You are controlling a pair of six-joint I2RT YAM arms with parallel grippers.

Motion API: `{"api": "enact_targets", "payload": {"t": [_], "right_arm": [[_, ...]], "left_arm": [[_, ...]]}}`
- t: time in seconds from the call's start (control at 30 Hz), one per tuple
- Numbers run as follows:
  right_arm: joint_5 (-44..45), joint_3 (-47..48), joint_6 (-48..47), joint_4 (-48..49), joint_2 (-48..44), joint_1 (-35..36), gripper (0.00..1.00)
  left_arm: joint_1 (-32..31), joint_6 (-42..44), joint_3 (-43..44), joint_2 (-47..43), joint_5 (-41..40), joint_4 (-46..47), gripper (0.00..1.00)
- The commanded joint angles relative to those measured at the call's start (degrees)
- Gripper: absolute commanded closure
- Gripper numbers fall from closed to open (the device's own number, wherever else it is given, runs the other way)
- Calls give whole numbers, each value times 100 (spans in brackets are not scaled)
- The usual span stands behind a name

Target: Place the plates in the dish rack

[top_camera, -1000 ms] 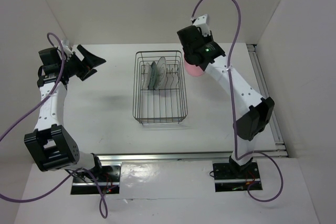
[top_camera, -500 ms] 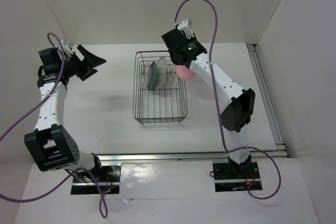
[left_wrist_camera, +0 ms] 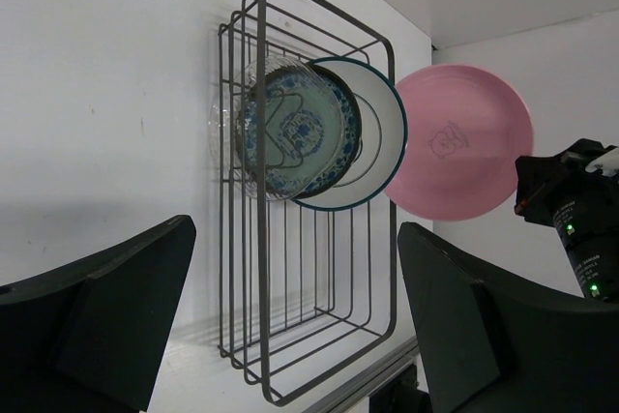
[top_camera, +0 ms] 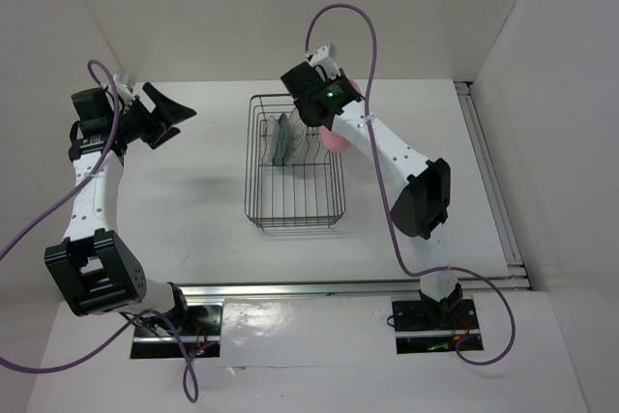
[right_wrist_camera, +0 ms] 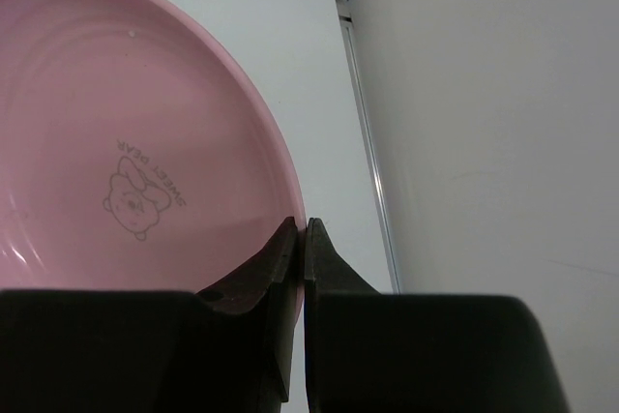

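My right gripper (right_wrist_camera: pixel 305 239) is shut on the rim of the pink plate (right_wrist_camera: pixel 126 142), which bears a small bear drawing. From above, the pink plate (top_camera: pixel 338 139) hangs on edge at the far right side of the black wire dish rack (top_camera: pixel 253 157), mostly under my right wrist. Three plates stand in the dish rack (left_wrist_camera: pixel 261 191): a clear glass one (left_wrist_camera: pixel 224 118), a dark teal patterned one (left_wrist_camera: pixel 295 132) and a white one with a dark rim (left_wrist_camera: pixel 379 147). The pink plate (left_wrist_camera: pixel 464 142) floats just beyond them. My left gripper (top_camera: pixel 179 121) stays open and empty, left of the rack.
White walls close in the table at the back and on both sides. A metal rail (top_camera: pixel 488 181) runs along the right edge of the table. The right arm's purple cable (top_camera: pixel 338 16) loops above the rack.
My right arm has swung left with the pink plate, from beside the rack's far right corner to over its far right side. The left arm has not moved.
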Motion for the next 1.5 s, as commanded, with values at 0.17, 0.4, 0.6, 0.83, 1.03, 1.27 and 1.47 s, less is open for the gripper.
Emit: {"api": "enact_targets", "payload": {"t": [0.17,0.4,0.6,0.83,1.03,1.27,1.47], "right_arm": [[743,320,152,-148,-61,86,100],[989,522,205,-209,168,253,100],[1173,593,258,-262,273,367,100],[1244,857,460,-473,440,367,100],[1297,909,460,-535,555,367,100],[1349,909,460,-535,660,314,100],[1350,962,460,-535,774,314,100]], "left_arm": [[-17,154,149,-16,201,176,0],[-17,154,149,-16,201,176,0],[-17,154,149,-16,306,176,0],[-17,49,44,-77,44,176,0],[-17,49,43,-130,43,176,0],[-17,49,43,-130,43,176,0],[-17,-4,43,-183,96,176,0]]}}
